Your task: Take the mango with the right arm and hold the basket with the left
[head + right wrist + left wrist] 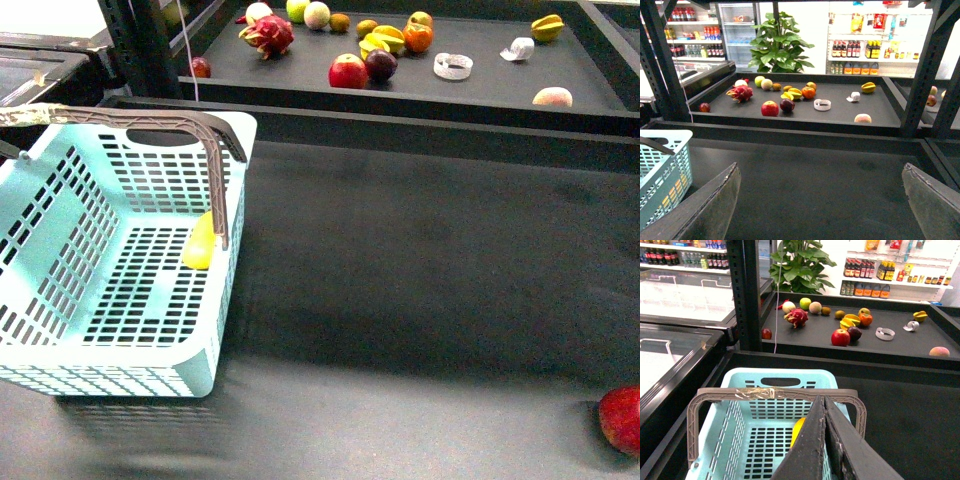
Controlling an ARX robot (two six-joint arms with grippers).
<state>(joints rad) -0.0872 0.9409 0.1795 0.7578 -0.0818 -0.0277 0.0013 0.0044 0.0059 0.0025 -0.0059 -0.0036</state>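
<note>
Mango: in your basket, against its 3 o'clock wall. Left gripper: jaws together, above basket. Right gripper: jaws wide apart over bare mat. Red apple: mat's 4 o'clock edge.

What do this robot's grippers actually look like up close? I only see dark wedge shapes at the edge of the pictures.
Only the fingers show. The left gripper has two long, flat, dark grey-black fingers with rough, scuffed surfaces flecked with pale marks. The right gripper has two similar dark, slab-like fingers, matte and worn along the edges. No markings or arm bodies are visible in any view.
</note>
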